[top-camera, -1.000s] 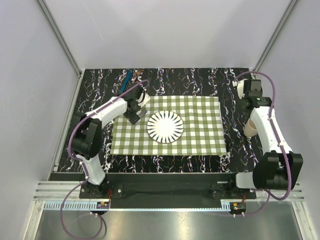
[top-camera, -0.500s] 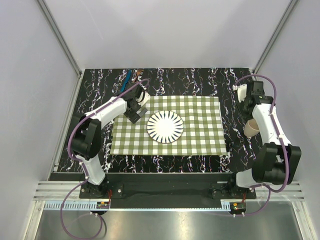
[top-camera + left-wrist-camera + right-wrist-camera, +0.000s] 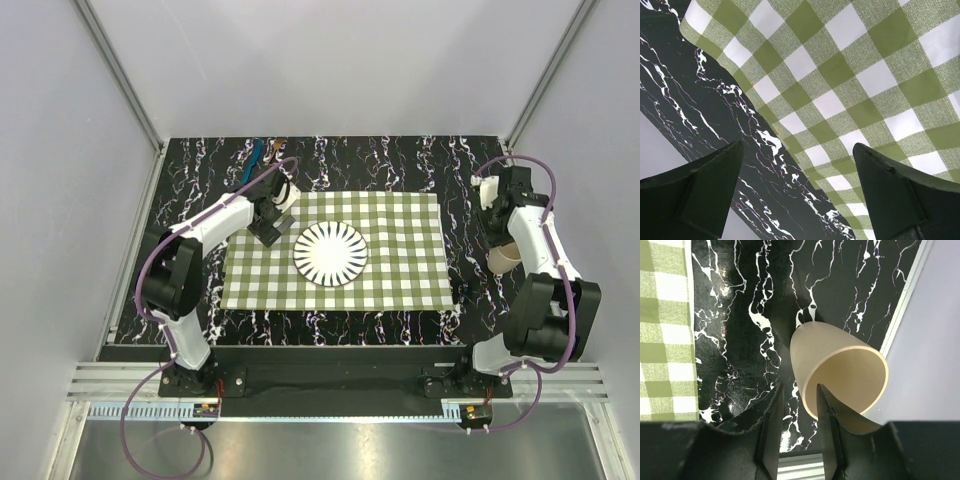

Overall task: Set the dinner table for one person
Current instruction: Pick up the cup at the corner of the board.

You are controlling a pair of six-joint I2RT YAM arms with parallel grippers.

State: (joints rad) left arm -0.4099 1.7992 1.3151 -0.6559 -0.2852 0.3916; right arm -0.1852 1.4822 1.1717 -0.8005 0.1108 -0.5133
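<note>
The left end effector (image 3: 798, 145) is released, its fingers spread wide above the far left corner of the green-and-white checked cloth (image 3: 850, 75), where the cloth's edge meets the black marbled surface (image 3: 715, 120). The right end effector (image 3: 799, 387) has its fingers set narrowly apart on either side of the near rim of a beige cup (image 3: 840, 365); I cannot tell whether they pinch it. The cup sits on the bare surface right of the cloth, near the wall. A black-and-white rayed plate (image 3: 330, 253) lies on the cloth, left of its centre.
</note>
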